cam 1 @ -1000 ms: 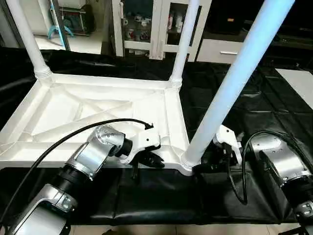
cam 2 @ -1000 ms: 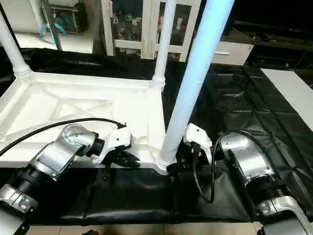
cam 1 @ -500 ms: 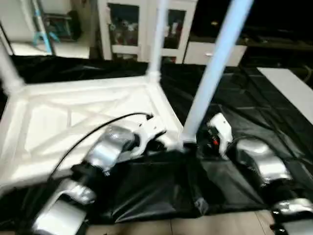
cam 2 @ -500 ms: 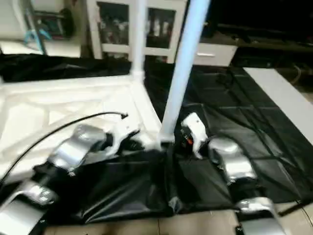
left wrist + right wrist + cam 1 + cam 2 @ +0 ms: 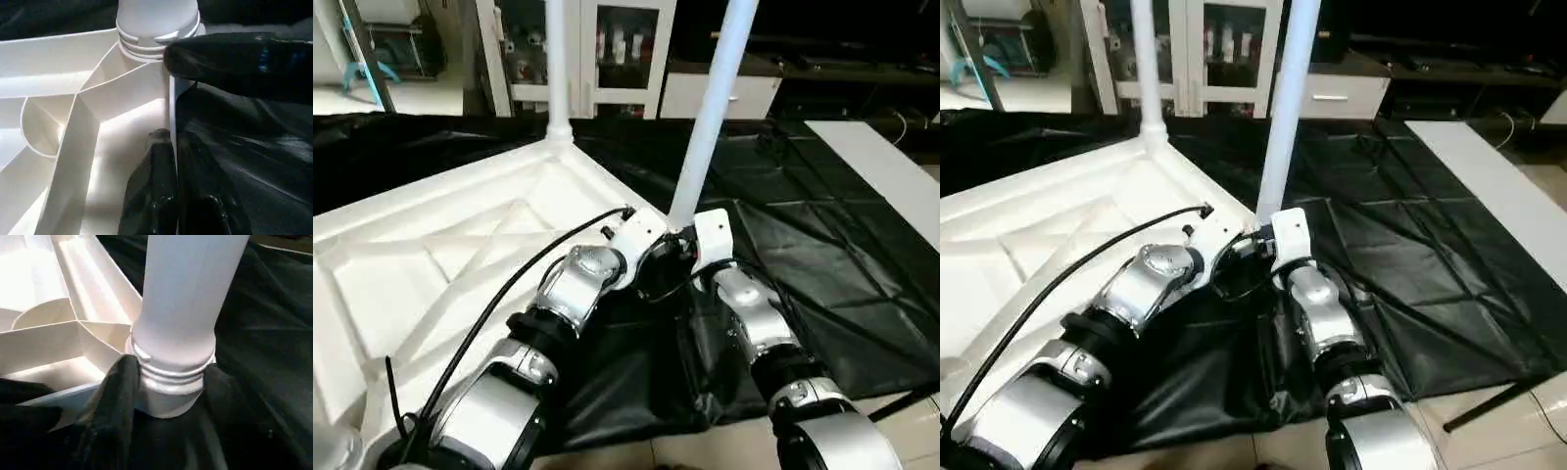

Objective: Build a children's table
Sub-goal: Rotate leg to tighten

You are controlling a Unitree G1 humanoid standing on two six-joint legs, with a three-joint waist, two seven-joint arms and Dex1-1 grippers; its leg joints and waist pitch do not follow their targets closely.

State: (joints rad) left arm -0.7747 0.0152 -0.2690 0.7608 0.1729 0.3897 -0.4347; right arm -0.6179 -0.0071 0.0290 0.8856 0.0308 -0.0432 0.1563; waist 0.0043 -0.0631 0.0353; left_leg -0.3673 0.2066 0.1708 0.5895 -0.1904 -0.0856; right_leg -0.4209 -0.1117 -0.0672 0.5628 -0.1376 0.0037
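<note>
The children's table top [image 5: 431,255] lies upside down, its X-ribbed underside up. A white leg [image 5: 710,108] rises from its near corner, and another leg [image 5: 556,59] stands at the far corner. My left gripper [image 5: 172,147] is shut on the top's thin rim right beside the near leg's socket. My right gripper [image 5: 168,382] straddles that leg's ribbed collar [image 5: 171,374]. One of its fingers [image 5: 117,396] presses on the collar; the other is dark against the cloth. That finger [image 5: 234,61] also lies across the collar in the left wrist view.
Black cloth [image 5: 822,225] covers the work table and bunches at the front edge [image 5: 636,392] under my forearms. A white slab [image 5: 871,157] lies at the right. White cabinets [image 5: 607,49] stand behind. A black cable [image 5: 499,304] arcs over the top from my left wrist.
The whole view has swung, so the top now runs diagonally across the picture. My right gripper's jaws have narrowed around the leg's collar. The left gripper keeps its grip on the rim.
</note>
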